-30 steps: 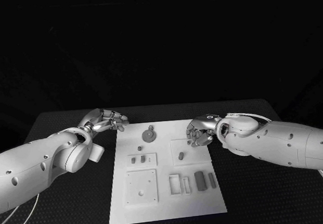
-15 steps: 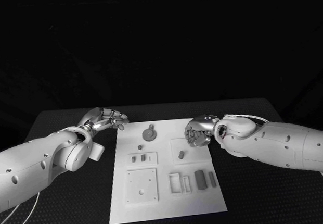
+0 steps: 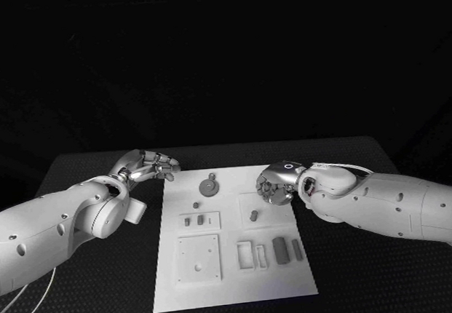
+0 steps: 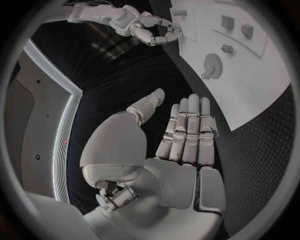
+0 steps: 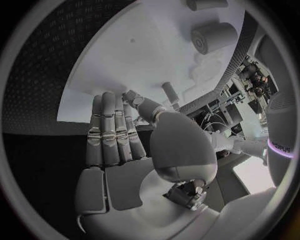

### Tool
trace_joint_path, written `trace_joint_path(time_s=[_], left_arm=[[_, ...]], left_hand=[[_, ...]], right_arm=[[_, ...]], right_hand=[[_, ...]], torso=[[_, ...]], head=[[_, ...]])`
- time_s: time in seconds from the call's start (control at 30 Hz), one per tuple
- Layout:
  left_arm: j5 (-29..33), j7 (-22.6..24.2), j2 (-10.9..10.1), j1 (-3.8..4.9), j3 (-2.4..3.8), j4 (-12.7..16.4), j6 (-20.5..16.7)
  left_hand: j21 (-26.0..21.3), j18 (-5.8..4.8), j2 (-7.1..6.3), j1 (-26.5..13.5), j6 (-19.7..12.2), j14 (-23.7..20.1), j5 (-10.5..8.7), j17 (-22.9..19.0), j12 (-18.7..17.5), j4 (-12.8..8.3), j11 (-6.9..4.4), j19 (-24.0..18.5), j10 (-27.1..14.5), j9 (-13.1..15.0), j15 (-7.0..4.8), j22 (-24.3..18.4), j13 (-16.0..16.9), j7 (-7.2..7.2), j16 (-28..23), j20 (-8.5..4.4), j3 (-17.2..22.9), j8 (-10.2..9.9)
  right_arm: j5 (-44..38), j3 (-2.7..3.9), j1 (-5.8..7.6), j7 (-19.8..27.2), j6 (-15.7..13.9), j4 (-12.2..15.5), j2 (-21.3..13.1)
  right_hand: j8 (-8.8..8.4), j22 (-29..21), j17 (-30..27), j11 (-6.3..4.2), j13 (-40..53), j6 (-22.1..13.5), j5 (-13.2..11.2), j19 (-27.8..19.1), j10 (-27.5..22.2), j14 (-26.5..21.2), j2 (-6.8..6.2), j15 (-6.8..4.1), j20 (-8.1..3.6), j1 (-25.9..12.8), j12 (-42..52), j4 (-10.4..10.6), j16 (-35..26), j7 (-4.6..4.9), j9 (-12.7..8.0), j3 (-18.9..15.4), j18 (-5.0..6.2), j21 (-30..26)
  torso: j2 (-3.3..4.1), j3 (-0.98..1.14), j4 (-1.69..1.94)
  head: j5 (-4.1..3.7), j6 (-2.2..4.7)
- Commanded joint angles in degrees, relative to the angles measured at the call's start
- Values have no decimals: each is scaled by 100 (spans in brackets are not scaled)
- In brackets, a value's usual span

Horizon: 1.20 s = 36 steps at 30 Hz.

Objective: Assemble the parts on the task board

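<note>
The white task board [image 3: 234, 287] lies mid-table. On it are a round grey part with a tab [image 3: 209, 186], a short peg [image 3: 254, 215], two dark bars [image 3: 280, 249] and a square plate [image 3: 197, 259]. My left hand [image 3: 148, 165] hovers just off the board's far left corner. In the left wrist view the left hand [image 4: 181, 135] has straight fingers and an empty palm beside the board [image 4: 250, 92]. My right hand [image 3: 278, 183] hangs over the board's far right part. In the right wrist view the right hand [image 5: 125, 135] is flat and empty above the board [image 5: 137, 65], near a grey cylinder [image 5: 212, 36].
Two small pieces [image 3: 193, 221] sit on a small oblong plate, and two narrow frames [image 3: 252, 256] lie beside the bars. A tiny piece [image 3: 196, 205] lies below the round part. Black table [image 3: 102, 312] surrounds the board, with a cable at the near left.
My right hand has drifted slightly left and towards the far side over the board. The left hand has hardly moved. The parts lie as before.
</note>
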Motion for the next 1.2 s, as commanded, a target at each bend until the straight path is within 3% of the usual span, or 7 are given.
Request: trace_joint_path(time_s=[0.03, 0.17, 0.53, 0.93, 1.2], left_arm=[[40, 40, 5, 11, 3, 9, 30], [40, 30, 7, 11, 3, 7, 25], [40, -3, -2, 11, 3, 5, 27], [40, -13, 1, 11, 3, 4, 13], [40, -17, 4, 11, 3, 5, 9]], left_hand=[[-9, -25, -4, -52, -54, 11, -31, 13, -2, 6, -16, -28, -43, -10, 30, -10, -9, -2, -38, 13, -24, -2], [-2, -19, -3, -51, -60, 29, -31, 35, 2, 13, -17, -10, -41, -11, 23, -15, -12, 1, -38, 8, -26, -2], [8, -8, -3, -46, -84, 67, -31, 83, 10, 23, -23, 31, -29, -14, 7, -26, -18, 10, -41, -3, -32, -6], [7, -7, -9, -53, -142, 92, -31, 133, 3, 40, -15, 58, -45, -24, -3, -41, -32, 34, -59, -11, -43, -28], [3, -9, -9, -56, -166, 93, -30, 150, 1, 47, -12, 60, -53, -28, -4, -49, -38, 45, -71, -12, -46, -36]], right_arm=[[-155, -48, -57, -79, 66, 22, 18], [-242, -67, -62, -122, 103, 42, 15], [-376, -131, -145, -185, 89, 46, 10], [-457, -138, -169, -206, -175, 62, 30], [-513, -138, -179, -240, -102, 41, 57]], right_hand=[[-14, 24, 0, 122, -167, 57, 5, -59, -161, -70, -40, 12, 0, -14, -286, 0, -35, -7, -14, 101, -67, -46], [-15, 43, 5, 135, -182, 66, 5, -86, -167, -99, -44, 27, 7, -20, -320, -4, -35, -9, -29, 176, -66, -58], [94, 141, 47, 29, -137, 296, 5, 55, 141, 28, -43, -74, -6, -90, -247, -7, 62, -102, -30, 261, -4, 19], [160, 232, 102, -77, -93, 442, 6, 295, 407, 243, -71, -182, -29, -91, -194, -6, 196, -159, -41, 282, 80, 128], [177, 270, 124, -117, -71, 480, 6, 382, 498, 322, -77, -222, -64, -74, -186, -14, 244, -175, -46, 294, 80, 166]], torso=[[2, 0, 0], [-2, 0, -4], [-3, 0, -6], [-1, -1, -3], [-1, -3, 3]], head=[[-4, -12], [-8, -17], [-20, -36], [-42, -56], [-55, -58]])
